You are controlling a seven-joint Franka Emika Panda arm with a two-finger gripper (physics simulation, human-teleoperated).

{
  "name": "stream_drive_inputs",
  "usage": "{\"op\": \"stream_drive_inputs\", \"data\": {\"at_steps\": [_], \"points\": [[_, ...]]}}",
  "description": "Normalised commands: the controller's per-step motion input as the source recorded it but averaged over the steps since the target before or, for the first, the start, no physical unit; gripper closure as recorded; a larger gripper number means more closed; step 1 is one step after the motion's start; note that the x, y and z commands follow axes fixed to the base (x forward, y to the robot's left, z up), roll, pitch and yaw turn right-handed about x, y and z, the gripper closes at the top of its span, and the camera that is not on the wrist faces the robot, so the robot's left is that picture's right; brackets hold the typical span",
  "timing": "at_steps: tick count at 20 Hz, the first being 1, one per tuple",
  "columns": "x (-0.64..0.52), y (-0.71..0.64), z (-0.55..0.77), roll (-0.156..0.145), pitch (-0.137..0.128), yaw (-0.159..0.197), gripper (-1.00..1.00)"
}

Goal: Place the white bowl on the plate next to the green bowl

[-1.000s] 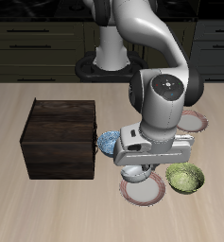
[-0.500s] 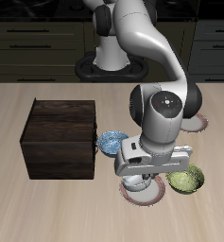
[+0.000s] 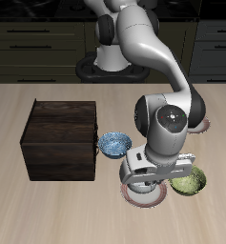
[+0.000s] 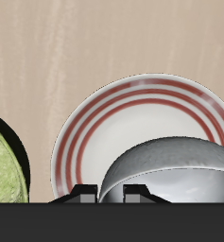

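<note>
Near the front edge of the bench (image 3: 29, 214), the gripper (image 3: 140, 184) hangs low over the plate (image 3: 143, 196) and grips the white bowl (image 4: 170, 169) by its rim; the wrist view shows that bowl above the plate's white centre, though contact cannot be told. The green bowl (image 3: 189, 180) sits just beside this plate. Farther back stand a blue-and-white patterned bowl (image 3: 114, 145) and a dark wooden box (image 3: 59, 140).
</note>
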Motion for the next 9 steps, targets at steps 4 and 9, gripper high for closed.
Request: {"op": "stream_drive_inputs", "data": {"at_steps": [4,9], "points": [[0.02,-0.07,0.19,-0.03,-0.04,-0.003,-1.0],[-0.09,0.03,0.4,0.017,-0.053,-0.04,-1.0]]}}
